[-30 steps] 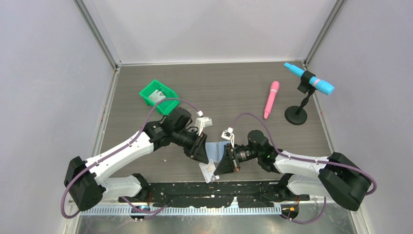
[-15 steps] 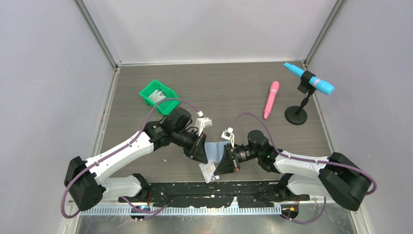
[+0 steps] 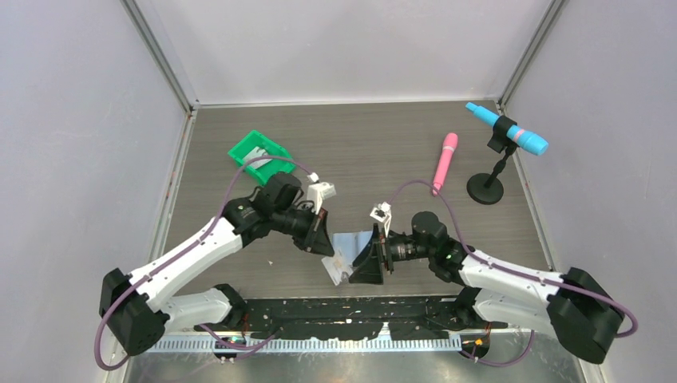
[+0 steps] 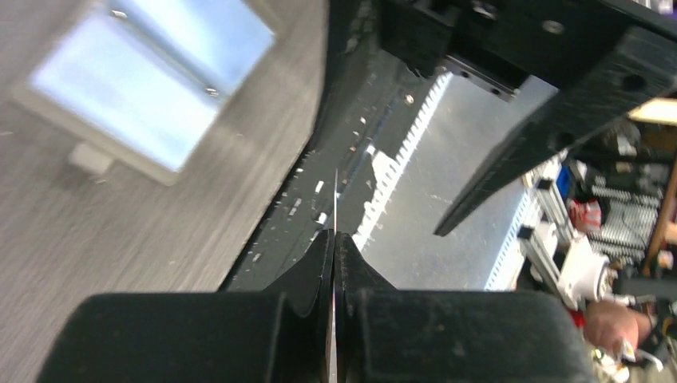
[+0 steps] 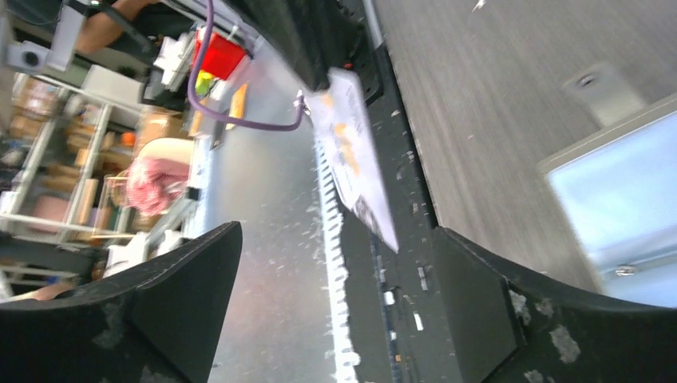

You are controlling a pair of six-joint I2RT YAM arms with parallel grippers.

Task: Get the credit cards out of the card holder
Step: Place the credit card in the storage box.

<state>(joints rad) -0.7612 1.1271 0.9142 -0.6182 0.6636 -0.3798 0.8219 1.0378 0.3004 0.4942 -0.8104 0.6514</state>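
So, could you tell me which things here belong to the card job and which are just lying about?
Job: card holder, credit card pinched in the shut left gripper, open right gripper, green bin.
Lying about: pink stick, blue microphone.

Top view: fixed high, behind the arm bases, looking down and forward. It takes in the whole bench [image 3: 359, 136], the side walls, both arms and the black rail [image 3: 351, 307] along the near edge. It is far off, so small things read poorly.

Left wrist view: very close, sighting along the left hand [image 4: 334, 239] at bottom centre, facing the near edge. The frame is rolled, with bench on the left. The wallet [image 4: 152, 80] shows upper left, blurred.

Right wrist view: close, sighting between the fingers of the right hand [image 5: 335, 239] toward the near edge and the room beyond. It is rolled too. The card [image 5: 355, 152] is centre, the wallet far right.

Shared: all three catch wallet and rail. In the left wrist view the card is edge-on.
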